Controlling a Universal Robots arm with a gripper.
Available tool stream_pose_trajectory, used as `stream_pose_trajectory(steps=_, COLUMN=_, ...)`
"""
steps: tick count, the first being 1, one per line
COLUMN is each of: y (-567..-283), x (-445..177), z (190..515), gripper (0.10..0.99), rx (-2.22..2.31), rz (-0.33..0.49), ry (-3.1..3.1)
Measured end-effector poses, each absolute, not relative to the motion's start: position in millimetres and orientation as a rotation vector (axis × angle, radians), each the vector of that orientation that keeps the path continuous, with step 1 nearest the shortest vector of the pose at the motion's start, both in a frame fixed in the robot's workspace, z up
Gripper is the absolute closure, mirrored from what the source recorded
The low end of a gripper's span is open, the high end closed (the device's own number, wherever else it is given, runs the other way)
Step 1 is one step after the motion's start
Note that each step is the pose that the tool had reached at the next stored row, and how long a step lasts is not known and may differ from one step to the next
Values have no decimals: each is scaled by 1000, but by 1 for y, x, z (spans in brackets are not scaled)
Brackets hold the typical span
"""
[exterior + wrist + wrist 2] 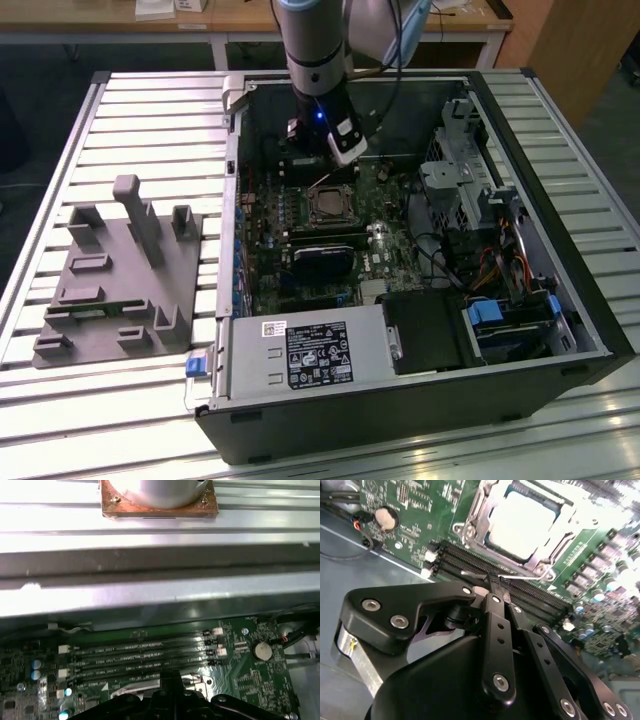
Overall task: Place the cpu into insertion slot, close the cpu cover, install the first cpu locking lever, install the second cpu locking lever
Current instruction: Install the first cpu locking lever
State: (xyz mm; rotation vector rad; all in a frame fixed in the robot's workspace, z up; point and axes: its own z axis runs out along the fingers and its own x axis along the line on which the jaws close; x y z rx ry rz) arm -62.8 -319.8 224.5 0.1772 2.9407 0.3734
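Lister: Item one, black linkage of the hand [496, 582], closest to the lens in the second wrist view. Fingers [495, 615] drawn together at the tips.

Checker: Holding anything?

Lister: The tips sit at a thin silvery lever [475, 574] that runs along one side of the socket. Whether they pinch it cannot be told.

Checker: Item two?

Lister: Chip [522, 522], pale and bright, lying flat in the socket, with the cover frame [476, 507] down around it.

Checker: Location of the socket?

Lister: Socket [330, 205], middle of the exterior view, on the green board [270, 250] inside the open computer case [400, 420]. The arm [318, 60] comes down from the upper middle of that frame and ends just above the socket.

Checker: Neighbours?

Lister: Memory slots [135, 655], long black rows, just beside the socket and close under the hand. Coin battery [262, 651], near the ends of those rows. Grey box with a white label [300, 350], lower middle of the exterior view, inside the case. Grey moulded tray [120, 270], at the exterior view's left, on the slatted metal worktop [150, 110], apart from the case.
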Motion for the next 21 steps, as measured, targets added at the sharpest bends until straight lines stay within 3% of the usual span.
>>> stream_pose_trajectory(steps=21, y=-311, x=-61, z=212, gripper=980, rx=383, rz=351, ry=2906)
